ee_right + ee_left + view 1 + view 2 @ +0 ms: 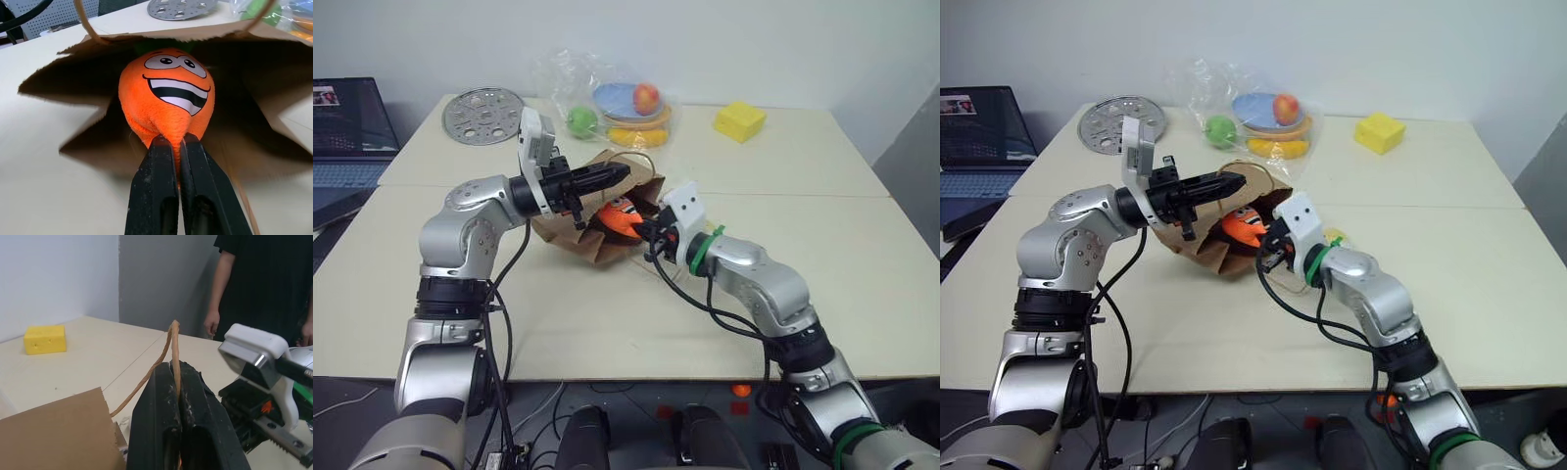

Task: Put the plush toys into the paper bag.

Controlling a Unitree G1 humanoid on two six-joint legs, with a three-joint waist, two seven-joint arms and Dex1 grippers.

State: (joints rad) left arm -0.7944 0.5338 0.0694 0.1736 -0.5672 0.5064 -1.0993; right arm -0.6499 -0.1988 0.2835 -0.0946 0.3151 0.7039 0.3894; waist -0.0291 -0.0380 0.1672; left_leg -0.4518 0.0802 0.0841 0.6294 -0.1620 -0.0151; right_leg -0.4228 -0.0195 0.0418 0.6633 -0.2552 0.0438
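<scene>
The brown paper bag (pixel 570 235) lies on its side in the middle of the table, its mouth facing my right arm. My left gripper (pixel 623 175) is shut on the bag's twisted paper handle (pixel 172 340) and holds the upper edge of the mouth up. An orange carrot plush toy (pixel 166 95) with a cartoon face sits right in the bag's opening (pixel 205 36). My right gripper (pixel 173 141) is shut on the carrot's lower end, and from the head views it sits at the mouth of the bag (pixel 646 233).
At the back of the table are a yellow block (pixel 739 120), a clear plastic bag (pixel 607 98) with fruit and plates, and a perforated metal disc (pixel 484 102). A laptop (pixel 347 127) stands off to the left. A person (pixel 264 284) stands off the table's right side.
</scene>
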